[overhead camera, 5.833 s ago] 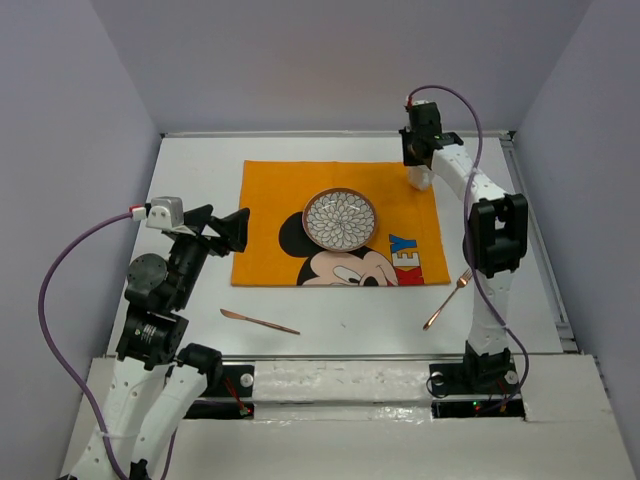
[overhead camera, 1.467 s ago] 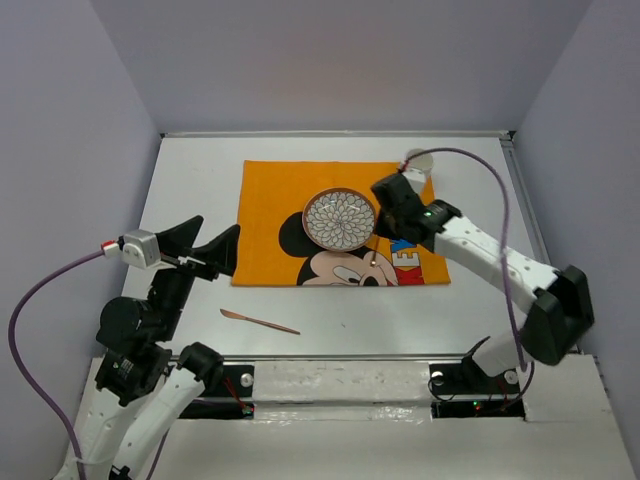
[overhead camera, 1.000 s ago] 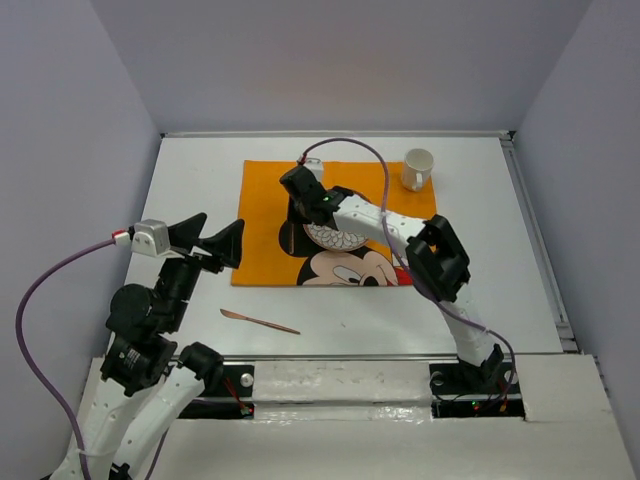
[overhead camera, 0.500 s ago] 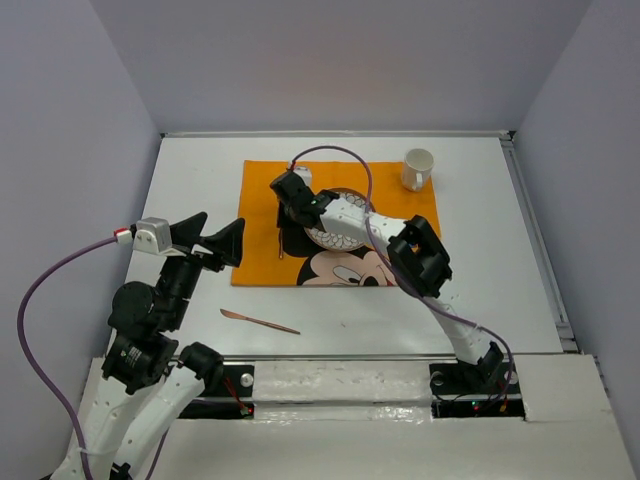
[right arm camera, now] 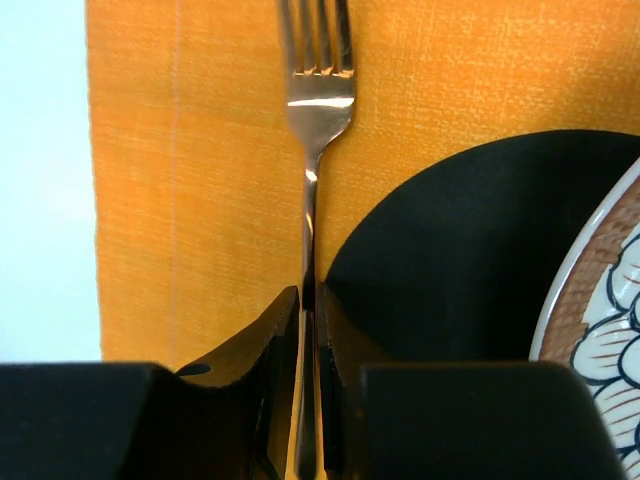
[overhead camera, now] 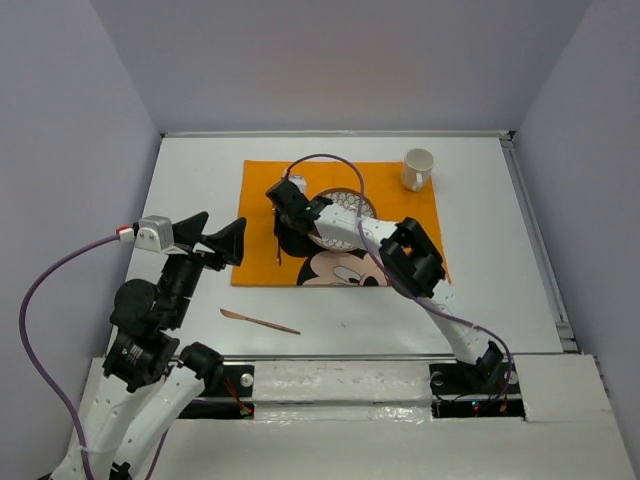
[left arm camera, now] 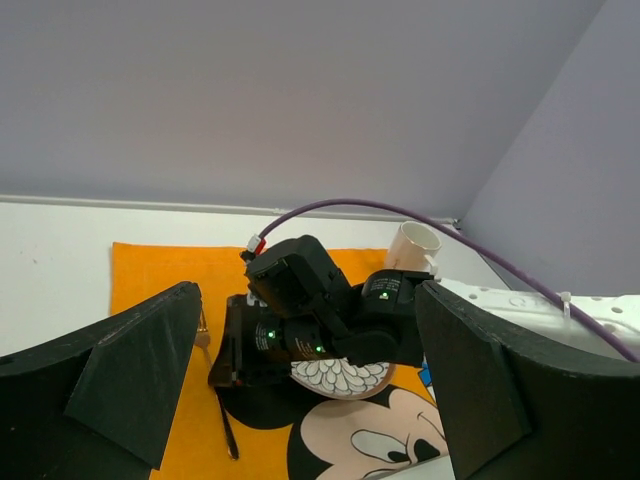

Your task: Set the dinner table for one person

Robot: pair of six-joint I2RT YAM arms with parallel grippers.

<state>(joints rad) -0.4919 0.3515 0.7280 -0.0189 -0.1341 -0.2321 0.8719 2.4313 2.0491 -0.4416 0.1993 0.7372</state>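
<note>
While the right pincer [right arm camera: 310,300] is opening around the fork [right arm camera: 318,100] handle, tines ahead, its long axis runs parallel w/ the mat [right arm camera: 200,150] edge, just left of the plate [right arm camera: 600,300]. The desk [right arm camera: 45,200] lies below. The left pincer [overhead camera: 222,228] gapes empty, farther from the knife [overhead camera: 258,321].

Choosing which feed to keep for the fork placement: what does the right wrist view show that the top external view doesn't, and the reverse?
Only the right wrist view: the tines of the fork, and the right pincer slightly open around its handle. Only the top external view: the mug, the knife, the left arm. Both: fork, orange mat, plate, white dinner table.
</note>
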